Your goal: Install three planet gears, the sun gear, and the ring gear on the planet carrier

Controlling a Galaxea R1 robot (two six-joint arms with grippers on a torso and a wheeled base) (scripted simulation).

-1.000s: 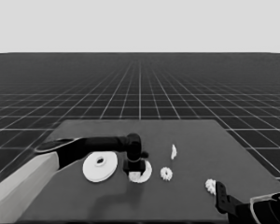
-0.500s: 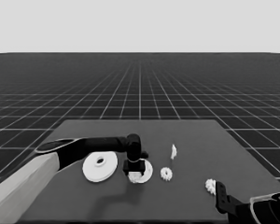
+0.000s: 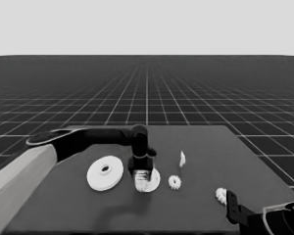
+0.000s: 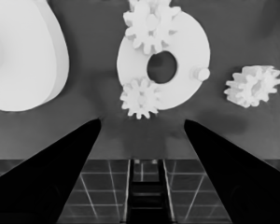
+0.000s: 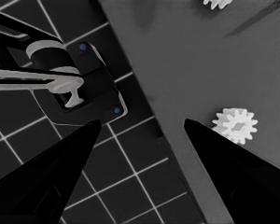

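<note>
My left gripper (image 3: 142, 172) hangs open right over the smaller round part (image 3: 155, 182), the planet carrier, near the table's middle. In the left wrist view the left gripper (image 4: 142, 128) holds nothing, and the smaller round part (image 4: 189, 44) carries two planet gears: one (image 4: 149, 25) on its far side and one (image 4: 140, 97) at its near rim. A bare peg (image 4: 201, 73) stands beside its hole. The larger round part (image 3: 105, 172), the ring gear, lies flat to the left. A loose gear (image 3: 174, 182) lies just right of the smaller part.
A thin white piece (image 3: 183, 158) lies behind the loose gear. Another gear (image 3: 220, 195) sits near the table's front right edge by my parked, open right gripper (image 3: 232, 201), and shows again as the gear (image 5: 234, 124). Dark machinery (image 5: 70, 84) shows past the table's edge.
</note>
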